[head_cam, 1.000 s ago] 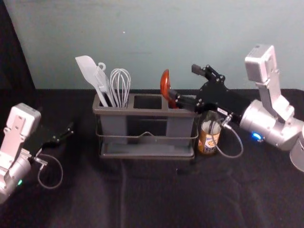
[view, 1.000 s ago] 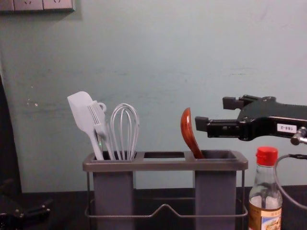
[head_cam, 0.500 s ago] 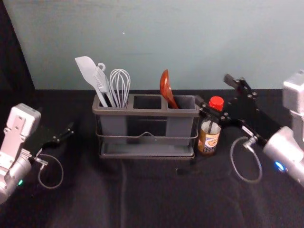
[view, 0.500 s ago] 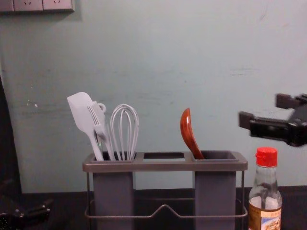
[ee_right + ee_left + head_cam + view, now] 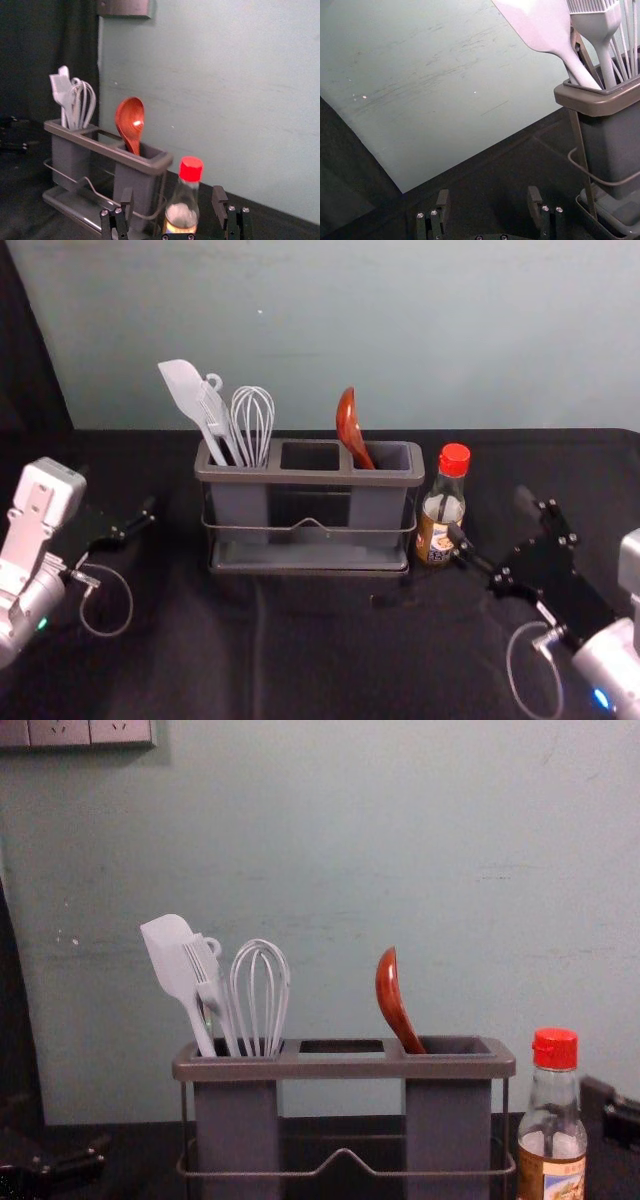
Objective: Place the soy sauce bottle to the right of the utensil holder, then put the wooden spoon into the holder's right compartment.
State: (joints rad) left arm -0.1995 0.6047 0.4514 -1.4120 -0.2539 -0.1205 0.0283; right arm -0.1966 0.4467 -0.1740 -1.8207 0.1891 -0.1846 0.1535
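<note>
— What takes up the most room?

— The pale green wall (image 5: 400, 330) across the top of the head view, then the table under black cloth (image 5: 300, 640) across the lower part. The grey plastic utensil holder with a wire frame (image 5: 310, 478) stands at the centre.

— And the arms?

— The right gripper (image 5: 490, 517) is at the lower right, low and just beside the bottle; one fingertip overlaps the bottle's edge in the head view, and whether they touch, nobody could tell. Its fingers are spread wide, with nothing between them. The left gripper (image 5: 115, 490) is parked at the left edge, also wide open and holding nothing.

— Where does the bottle come in?

— The clear glass soy sauce bottle with a red cap and a printed label (image 5: 440, 525) stands upright right of centre, just beside the holder's right end.

— What do the compartments hold?

— In the left one, left of centre, lean a pale grey spatula (image 5: 185, 390), a pale whisk (image 5: 252, 420) and a pale brush (image 5: 205, 972). The glossy red-brown wooden spoon (image 5: 348, 425) is in the right compartment, bowl up, tilted towards the left of the frame.
</note>
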